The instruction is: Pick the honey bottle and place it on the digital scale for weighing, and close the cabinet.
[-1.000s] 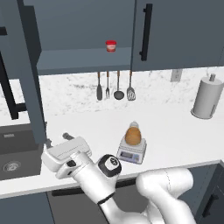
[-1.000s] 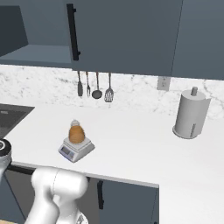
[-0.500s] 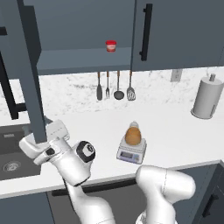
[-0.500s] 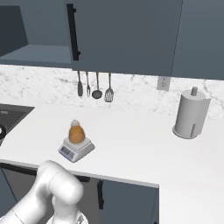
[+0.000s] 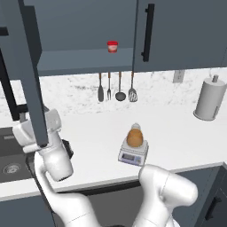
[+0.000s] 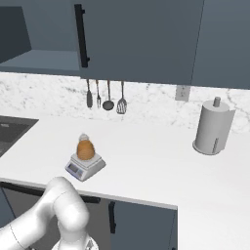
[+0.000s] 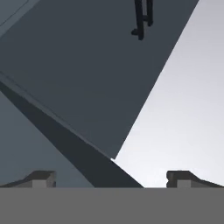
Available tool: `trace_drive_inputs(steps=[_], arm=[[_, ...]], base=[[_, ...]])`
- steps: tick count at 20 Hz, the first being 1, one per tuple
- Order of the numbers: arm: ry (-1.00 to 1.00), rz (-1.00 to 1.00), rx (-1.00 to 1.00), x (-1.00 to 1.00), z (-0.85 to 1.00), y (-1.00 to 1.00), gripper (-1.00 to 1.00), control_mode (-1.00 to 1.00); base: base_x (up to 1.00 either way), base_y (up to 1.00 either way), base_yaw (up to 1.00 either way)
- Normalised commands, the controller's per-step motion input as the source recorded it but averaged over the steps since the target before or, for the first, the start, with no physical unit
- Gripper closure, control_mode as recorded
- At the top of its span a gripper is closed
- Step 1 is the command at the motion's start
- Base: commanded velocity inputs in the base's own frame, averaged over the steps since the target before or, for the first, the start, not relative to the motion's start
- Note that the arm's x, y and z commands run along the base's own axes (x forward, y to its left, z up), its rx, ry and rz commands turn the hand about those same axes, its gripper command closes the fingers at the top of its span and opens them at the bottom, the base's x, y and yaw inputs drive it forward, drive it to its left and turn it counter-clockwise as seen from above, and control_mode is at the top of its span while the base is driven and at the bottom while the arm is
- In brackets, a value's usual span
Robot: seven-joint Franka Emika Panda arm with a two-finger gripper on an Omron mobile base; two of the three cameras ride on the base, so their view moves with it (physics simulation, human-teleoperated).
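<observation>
The honey bottle (image 5: 135,137) stands upright on the digital scale (image 5: 132,154), near the front edge of the white countertop (image 5: 177,137), well apart from the claw (image 7: 109,178), which is off toward the counter's left end beside the sink (image 5: 9,155). There the hand sits right behind the lower end of the cabinet's open door (image 5: 31,71), which swings out from the open shelf compartment holding a small red-lidded jar (image 5: 112,46). In the hand view, the two fingertips (image 7: 40,178) stand wide apart, released, with nothing between them, the door's dark bottom edge running just ahead of them; whether they touch it cannot be told. The neighbouring cabinet door (image 6: 136,39) is shut.
</observation>
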Motion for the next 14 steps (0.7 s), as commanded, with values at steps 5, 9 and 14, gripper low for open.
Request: trace_drive_inputs(steps=[5, 9, 14], arm=[[-0.27, 0.0, 0.37, -0.18, 0.08, 0.0, -1.0, -1.0], [-0.23, 0.0, 0.42, -0.3, 0.08, -0.08, -1.0, -1.0], [-0.17, 0.0, 0.45, -0.35, 0.32, -0.44, -1.0, -1.0]], base=[[0.0, 0.0, 0.0], [0.0, 0.0, 0.0], [0.0, 0.0, 0.0]])
